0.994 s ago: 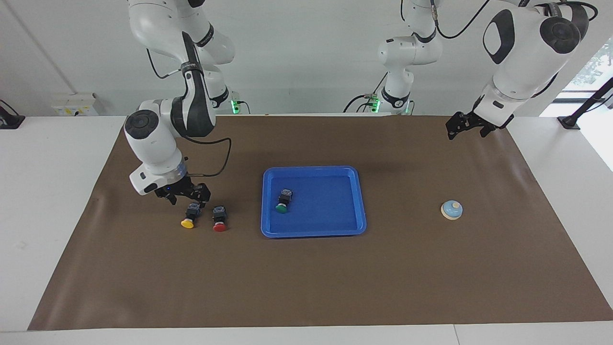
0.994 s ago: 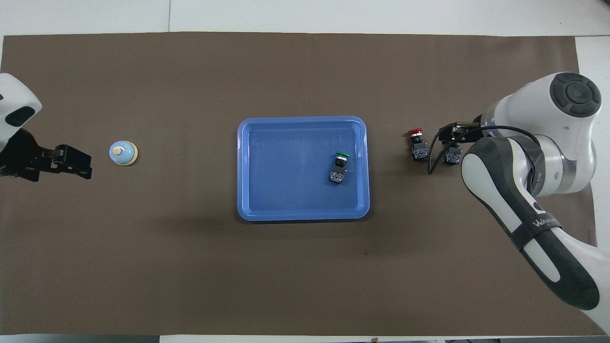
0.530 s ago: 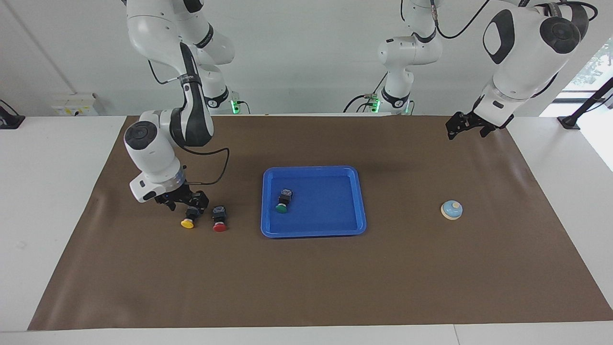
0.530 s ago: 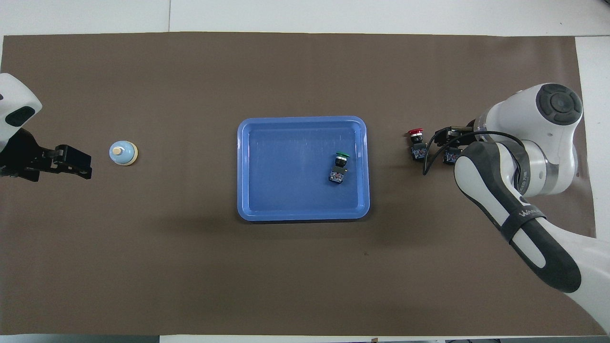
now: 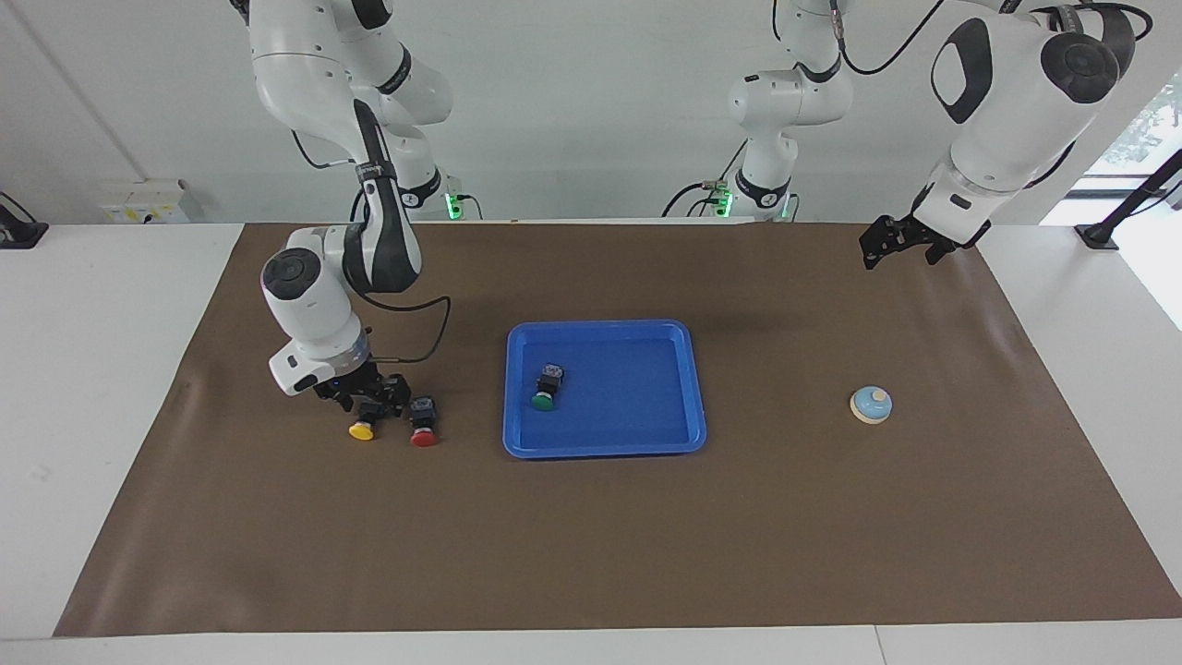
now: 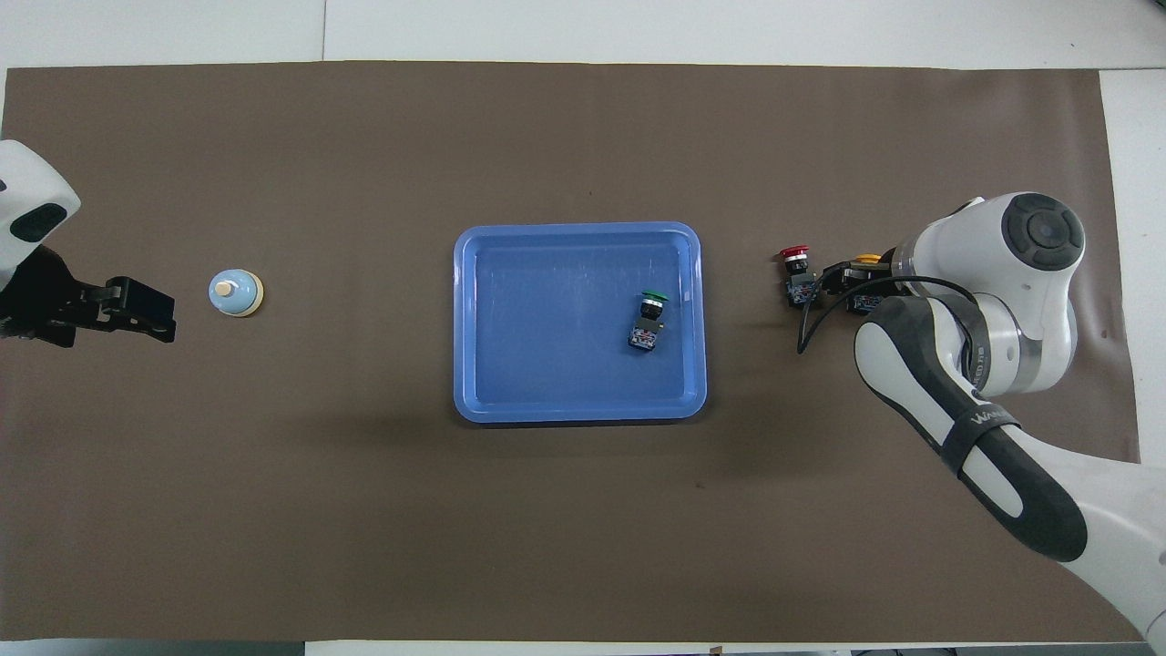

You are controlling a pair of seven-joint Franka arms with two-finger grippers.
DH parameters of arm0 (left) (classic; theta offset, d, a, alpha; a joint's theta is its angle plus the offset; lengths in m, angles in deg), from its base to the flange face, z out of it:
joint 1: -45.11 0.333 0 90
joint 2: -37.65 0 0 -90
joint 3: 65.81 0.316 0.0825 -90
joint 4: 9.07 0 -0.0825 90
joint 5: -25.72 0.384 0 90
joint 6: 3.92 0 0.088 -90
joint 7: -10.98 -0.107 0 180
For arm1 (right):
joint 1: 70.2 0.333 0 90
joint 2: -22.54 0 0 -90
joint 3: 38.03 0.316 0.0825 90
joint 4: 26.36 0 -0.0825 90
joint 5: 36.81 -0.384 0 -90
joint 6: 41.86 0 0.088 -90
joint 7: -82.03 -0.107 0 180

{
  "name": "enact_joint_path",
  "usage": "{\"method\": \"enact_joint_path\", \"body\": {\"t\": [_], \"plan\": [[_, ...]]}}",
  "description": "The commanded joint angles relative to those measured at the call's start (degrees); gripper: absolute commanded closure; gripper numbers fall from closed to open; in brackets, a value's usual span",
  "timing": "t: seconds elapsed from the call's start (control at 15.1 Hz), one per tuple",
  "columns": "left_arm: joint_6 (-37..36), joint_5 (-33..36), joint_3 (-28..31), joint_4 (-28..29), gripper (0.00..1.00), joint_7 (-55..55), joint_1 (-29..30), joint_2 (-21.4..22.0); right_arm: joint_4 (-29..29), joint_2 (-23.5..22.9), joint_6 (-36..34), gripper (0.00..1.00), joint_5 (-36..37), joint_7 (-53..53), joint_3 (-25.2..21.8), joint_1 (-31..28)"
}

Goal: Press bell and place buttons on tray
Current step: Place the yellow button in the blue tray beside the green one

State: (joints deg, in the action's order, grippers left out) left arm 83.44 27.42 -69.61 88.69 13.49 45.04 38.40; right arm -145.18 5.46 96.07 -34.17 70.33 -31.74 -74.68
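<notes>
Tray [image 5: 605, 450] on brown mat [image 5: 591, 554], white table [image 5: 92, 369], white wall [image 5: 572, 92]

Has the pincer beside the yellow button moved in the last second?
Yes. The right pincer has come down around the yellow button and shifted toward the red button, which lies where it was, as does the blue tray.
</notes>
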Motion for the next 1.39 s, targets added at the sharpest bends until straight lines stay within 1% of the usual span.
{"method": "enact_joint_path", "body": {"t": [0.0,0.13,0.2,0.33,0.46,0.6,0.66,0.86,0.93,0.99,1.06,1.13,1.33], "plan": [[-1.0,1.1,0.2,-0.4,0.0,0.6,-0.4,0.4,-1.1,0.6,1.3,0.48,-0.2,-0.7,0.7,-0.8],[-1.0,1.1,0.2,-0.4,0.0,0.6,-0.4,0.4,-1.0,0.6,1.3,0.86,-0.3,-1.5,0.7,-0.8],[-1.0,1.1,0.2,-0.4,0.0,0.6,-0.4,0.4,-0.7,0.7,1.0,1.0,-0.3,-2.2,0.8,-0.7],[-1.0,1.1,0.2,-0.4,0.0,0.6,-0.4,0.4,1.3,1.3,-0.8,1.0,-0.3,-3.0,0.8,-0.1],[-1.0,1.1,0.2,-0.4,0.0,0.6,-0.4,0.4,5.8,1.3,-7.1,1.0,-0.5,-3.7,1.5,0.6],[-1.0,1.1,0.2,-0.4,0.0,0.6,-0.4,0.4,10.3,1.3,-12.3,1.0,-1.1,-11.7,2.7,5.0],[-1.0,1.1,0.2,-0.4,0.0,0.6,-0.4,0.4,12.7,1.1,-14.8,1.0,-1.1,-16.3,2.7,8.8],[-1.0,1.1,0.2,-0.4,0.0,0.6,-0.4,0.4,15.1,0.4,-14.0,1.0,-3.4,-27.6,2.7,19.5],[-1.0,1.1,0.2,-0.4,0.0,0.6,-0.4,0.4,16.4,-0.8,-13.4,1.0,-3.9,-30.1,2.7,23.0],[-1.0,1.1,0.2,-0.4,0.0,0.6,-0.4,0.4,18.8,-3.0,-12.7,1.0,-3.9,-33.2,2.7,25.5],[-1.0,1.1,0.2,-0.4,0.0,0.6,-0.4,0.4,20.5,-5.0,-12.4,1.0,-3.5,-35.2,2.7,27.6],[-1.0,1.1,0.2,-0.4,0.0,0.6,-0.4,0.4,20.8,-6.4,-11.8,1.0,-3.6,-35.8,2.6,29.2],[-1.0,1.1,0.2,-0.4,0.0,0.6,-0.4,0.4,19.3,-6.7,-10.6,0.99,-3.2,-35.8,2.6,29.6]]}}
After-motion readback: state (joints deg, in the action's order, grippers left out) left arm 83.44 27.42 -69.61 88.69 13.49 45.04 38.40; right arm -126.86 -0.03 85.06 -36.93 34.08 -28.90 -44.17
